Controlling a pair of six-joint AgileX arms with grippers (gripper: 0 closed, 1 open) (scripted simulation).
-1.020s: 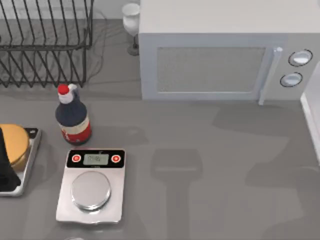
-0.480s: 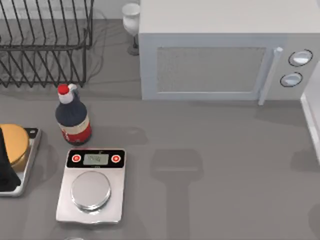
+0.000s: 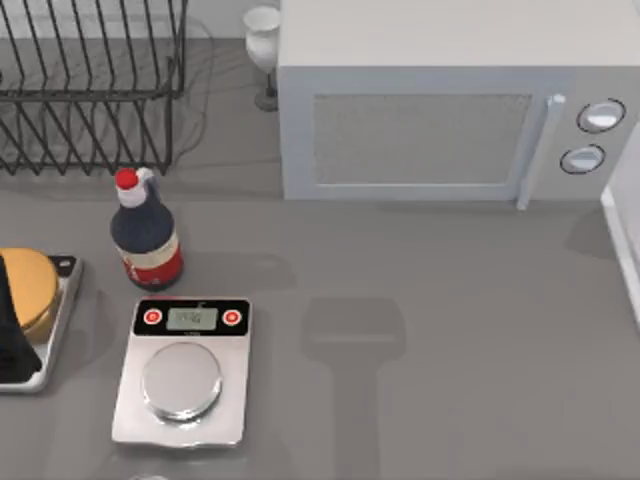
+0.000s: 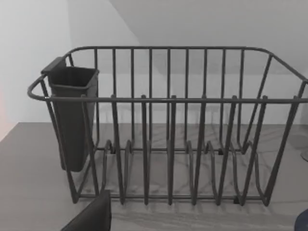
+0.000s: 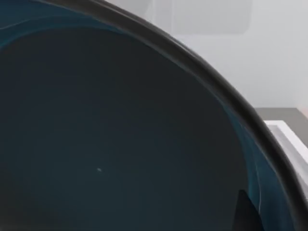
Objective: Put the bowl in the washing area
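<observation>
The bowl (image 5: 120,144) sits very close in the right wrist view, showing its glossy dark teal inside and a dark rim. One finger (image 5: 245,211) of my right gripper rests inside the rim, holding the bowl. Just past the rim lies the washing area's white raised edge (image 5: 288,139). In the top view that edge (image 3: 622,250) runs along the far right of the grey counter. My left arm (image 3: 12,330) stays at the counter's left edge, its wrist facing the dish rack (image 4: 168,130).
A black wire dish rack (image 3: 90,90) stands at the back left, a white microwave (image 3: 440,110) at the back right and a small white goblet (image 3: 263,40) between them. A dark sauce bottle (image 3: 147,235), a kitchen scale (image 3: 185,370) and a tray (image 3: 55,330) holding an orange round item are on the left.
The large shadows on the counter's right side have shrunk and drifted toward the white edge. Nothing on the counter has moved, and the left arm is still.
</observation>
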